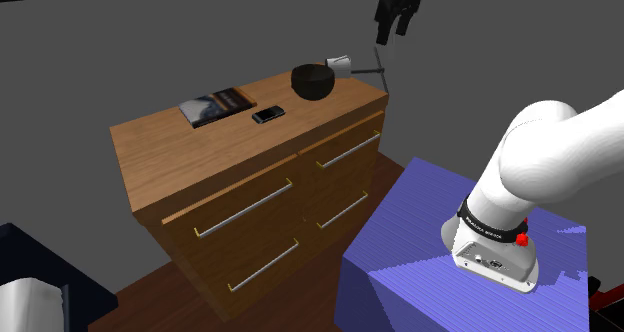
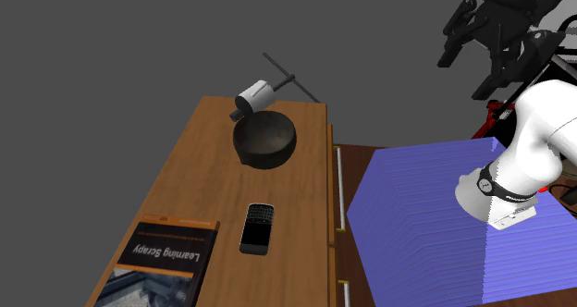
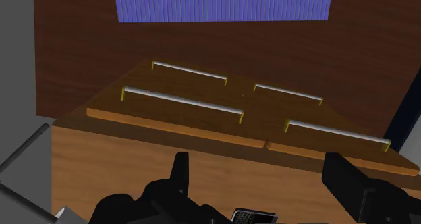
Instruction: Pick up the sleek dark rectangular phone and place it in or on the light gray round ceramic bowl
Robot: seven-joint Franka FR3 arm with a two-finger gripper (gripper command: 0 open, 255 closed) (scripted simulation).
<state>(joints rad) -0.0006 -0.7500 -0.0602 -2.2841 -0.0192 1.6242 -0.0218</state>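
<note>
Just a wooden dresser (image 1: 160, 150) with four drawers, and on top there's a book (image 1: 217, 105), a dark phone (image 1: 267, 114) just beside it, and further along a dark round bowl (image 1: 312, 80) with a little white cylinder (image 1: 340, 63) next to it.

phone (image 3: 255, 217) cut by edge, book (image 2: 159, 259) cropped

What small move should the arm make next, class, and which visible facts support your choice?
Probably bring the gripper down and toward the shoulder view's left, to just above the phone. Its fingers stand apart and hold nothing. It hangs high, well apart from the phone, which lies flat on the dresser top between the dark bowl and the book.
</note>
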